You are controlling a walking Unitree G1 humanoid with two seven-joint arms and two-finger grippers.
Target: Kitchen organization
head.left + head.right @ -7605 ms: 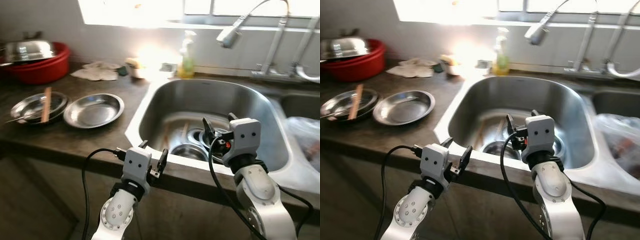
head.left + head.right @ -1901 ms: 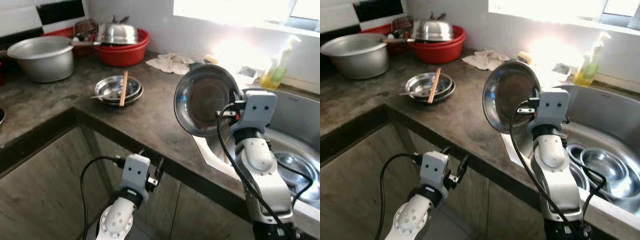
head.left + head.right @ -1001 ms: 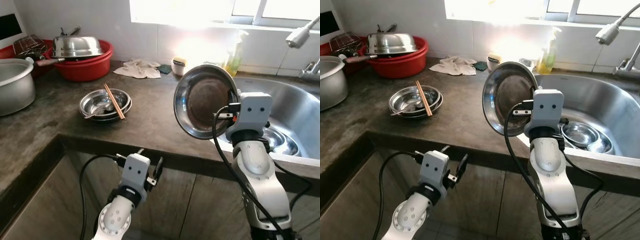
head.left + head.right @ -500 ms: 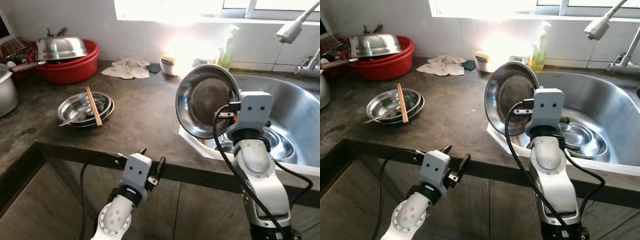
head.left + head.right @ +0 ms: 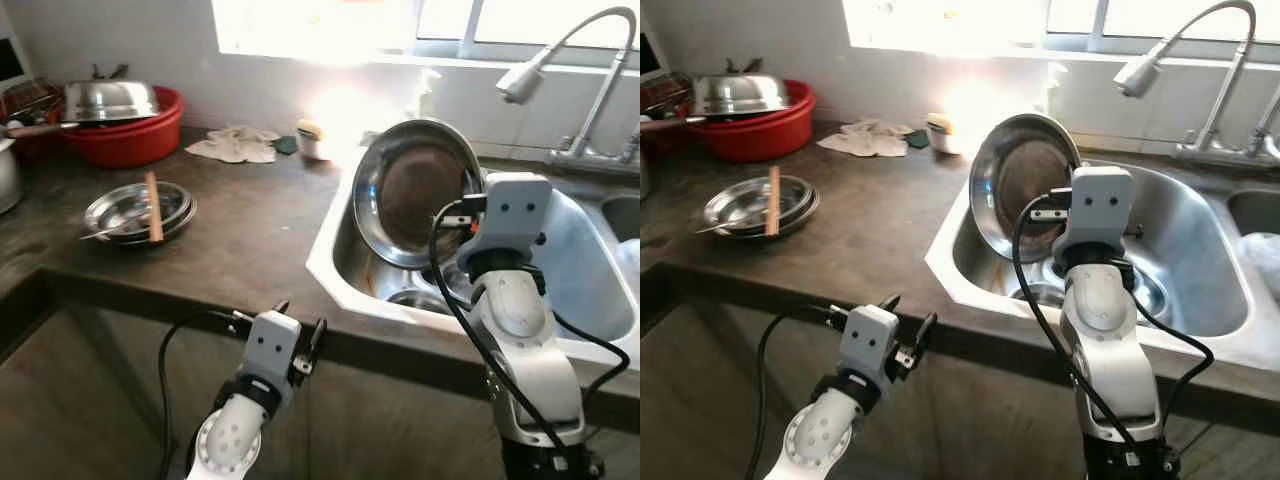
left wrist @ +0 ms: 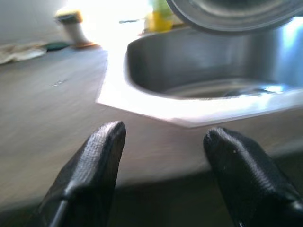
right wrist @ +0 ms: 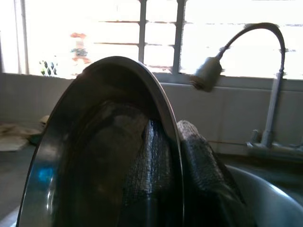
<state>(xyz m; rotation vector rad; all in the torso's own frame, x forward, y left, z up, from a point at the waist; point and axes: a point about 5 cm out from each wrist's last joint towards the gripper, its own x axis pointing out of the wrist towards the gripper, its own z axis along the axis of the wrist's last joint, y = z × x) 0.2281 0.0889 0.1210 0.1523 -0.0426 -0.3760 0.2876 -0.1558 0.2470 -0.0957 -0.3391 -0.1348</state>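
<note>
The right gripper (image 5: pixel 468 190) is raised above the near left part of the sink (image 5: pixel 590 290), and its two fingers (image 7: pixel 199 161) are clamped on the rim of a steel plate (image 5: pixel 415 190), one finger on each face. The plate is held nearly on edge, with its hollow face turned toward the camera and its lower edge hanging over the sink basin. It is clear of the countertop (image 5: pixel 240 240). Further steel dishes (image 5: pixel 1145 285) are seen at the bottom of the basin, partly hidden behind the right arm.

The left gripper (image 5: pixel 300 335) is held low, in front of the counter edge and at about the level of the countertop. Its fingers (image 6: pixel 90 165) are spread apart and nothing is held between them. In the left wrist view the counter edge and the sink rim are seen beyond the fingers.

On the countertop, well to the left of the sink, a stack of steel plates (image 5: pixel 135 208) is placed, with a wooden stick (image 5: pixel 153 207) laid across it. Behind the stack, against the wall, a red basin (image 5: pixel 125 135) carries a steel bowl (image 5: pixel 108 100) turned upside down. A crumpled cloth (image 5: pixel 235 145) lies near the wall between the red basin and the sink. A curved faucet (image 5: pixel 570 50) with a spray head rises behind the sink, beneath a bright window (image 5: pixel 970 20).
</note>
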